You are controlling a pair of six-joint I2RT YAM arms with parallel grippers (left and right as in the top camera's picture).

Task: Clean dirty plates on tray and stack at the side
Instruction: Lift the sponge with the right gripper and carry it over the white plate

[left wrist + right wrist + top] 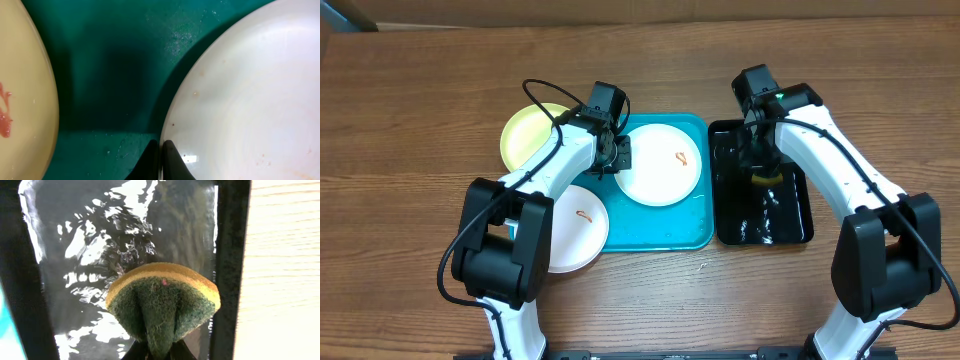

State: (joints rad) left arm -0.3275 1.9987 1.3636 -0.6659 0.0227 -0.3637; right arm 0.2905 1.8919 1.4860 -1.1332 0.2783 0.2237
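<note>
**Overhead view: plate rim pinched on the tray, sponge held over the black tray**

The middle white plate [661,165] lies in the upper half of the turquoise tray [660,238], an orange smear near its centre. The left gripper [618,155] is at its left rim. In the left wrist view the fingertips [172,162] are pressed together on that rim, one on each side.

The tray's lower right part is bare. A yellow-green plate [532,135] overhangs the upper left corner, and a second white plate [575,228], also smeared, overhangs the lower left edge onto the table [420,80]. The left arm hides part of both.

Just right of the tray sits a glossy black tray [790,225] — wet and full of glare. Over it the right gripper [760,160] pinches a folded green-and-yellow sponge [162,305], well apart from every plate. Its fingertips are mostly cut off at the frame's bottom edge.
</note>
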